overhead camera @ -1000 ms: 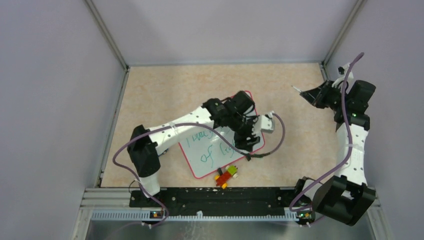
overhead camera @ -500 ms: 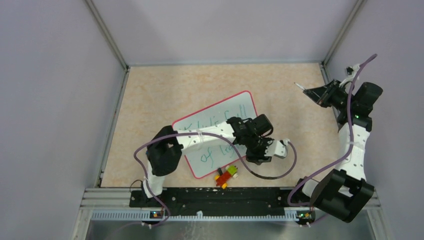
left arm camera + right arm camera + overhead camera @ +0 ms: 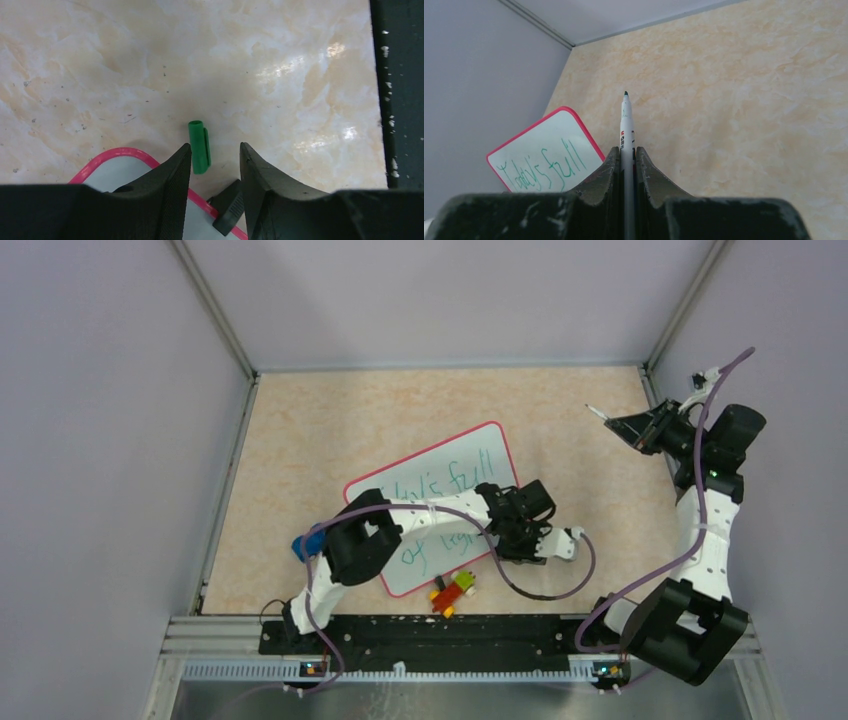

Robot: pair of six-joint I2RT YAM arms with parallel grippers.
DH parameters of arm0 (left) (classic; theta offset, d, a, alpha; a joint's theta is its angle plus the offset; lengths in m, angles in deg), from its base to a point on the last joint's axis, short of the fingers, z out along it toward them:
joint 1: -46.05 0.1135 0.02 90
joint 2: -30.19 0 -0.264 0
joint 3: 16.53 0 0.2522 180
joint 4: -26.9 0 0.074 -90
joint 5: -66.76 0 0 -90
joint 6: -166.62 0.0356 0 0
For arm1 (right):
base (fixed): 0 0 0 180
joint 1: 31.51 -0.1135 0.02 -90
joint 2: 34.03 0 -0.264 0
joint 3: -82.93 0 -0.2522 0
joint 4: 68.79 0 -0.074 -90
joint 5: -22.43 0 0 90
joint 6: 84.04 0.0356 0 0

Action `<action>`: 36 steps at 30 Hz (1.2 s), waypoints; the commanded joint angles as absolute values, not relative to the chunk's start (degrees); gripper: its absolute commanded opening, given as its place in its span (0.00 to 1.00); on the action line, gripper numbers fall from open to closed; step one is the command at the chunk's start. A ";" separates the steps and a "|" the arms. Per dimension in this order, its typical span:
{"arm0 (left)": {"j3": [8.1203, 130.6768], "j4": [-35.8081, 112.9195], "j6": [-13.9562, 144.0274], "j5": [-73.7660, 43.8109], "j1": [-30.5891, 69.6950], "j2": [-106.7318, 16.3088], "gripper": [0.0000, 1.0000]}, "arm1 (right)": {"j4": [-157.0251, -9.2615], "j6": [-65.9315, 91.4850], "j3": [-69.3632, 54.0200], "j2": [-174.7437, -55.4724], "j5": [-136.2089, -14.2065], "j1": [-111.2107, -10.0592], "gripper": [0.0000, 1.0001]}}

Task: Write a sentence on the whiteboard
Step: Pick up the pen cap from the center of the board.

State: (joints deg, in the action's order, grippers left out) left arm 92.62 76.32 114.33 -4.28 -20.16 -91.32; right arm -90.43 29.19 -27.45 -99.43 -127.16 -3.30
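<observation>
I saw the whiteboard [image 3: 470, 455] lying flat mid-table [image 3: 340, 420], skewed, w/ rounded corners and a thin red-pink rim. The sentence [image 3: 544, 167] was green-teal handwriting. Top line read "Teddy's full" in the R wrist view. The 3rd line began "of", and the rest sat partly under the L arm [image 3: 430, 515].

L gripper [image 3: 214, 150] hung low at the board's near-right corner. Its fingers were spread and held nothing. A green cap [image 3: 199, 146] lay on the table just beyond them, just beside the rim.

R gripper [image 3: 626, 152] was up near the far-right corner, well apart from the board, fingers pinching the marker [image 3: 626, 120] w/ its tip out front. Bare tabletop showed beyond the board's far edge and betw. its right edge and the R arm. Toy bricks [image 3: 453, 590] sat right at the near edge.
</observation>
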 commanded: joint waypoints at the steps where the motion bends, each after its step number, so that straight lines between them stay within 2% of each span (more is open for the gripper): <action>1: 96.27 75.79 116.03 -6.19 -20.57 -93.90 0.46 | -87.75 29.10 -27.39 -97.90 -128.73 -2.87 0.00; 8: 98.33 78.59 116.95 -8.19 -20.64 -97.12 0.43 | -88.87 28.15 -27.26 -96.73 -128.83 -2.94 0.00; 16: 95.79 80.53 116.40 -7.33 -23.36 -95.57 0.20 | -88.11 28.69 -27.39 -96.95 -129.07 -2.89 0.00; 25: 99.47 81.81 108.75 -5.44 -25.14 -96.90 0.11 | -88.39 28.48 -27.25 -96.37 -129.12 -2.92 0.00; 36: 83.80 68.91 107.45 -0.71 -24.79 -80.16 0.00 | -88.45 28.64 -25.85 -96.43 -130.51 -2.93 0.00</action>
State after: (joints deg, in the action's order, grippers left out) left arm 87.77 76.10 108.45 -3.84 -24.82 -90.14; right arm -90.43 29.12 -27.43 -98.45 -128.73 -3.30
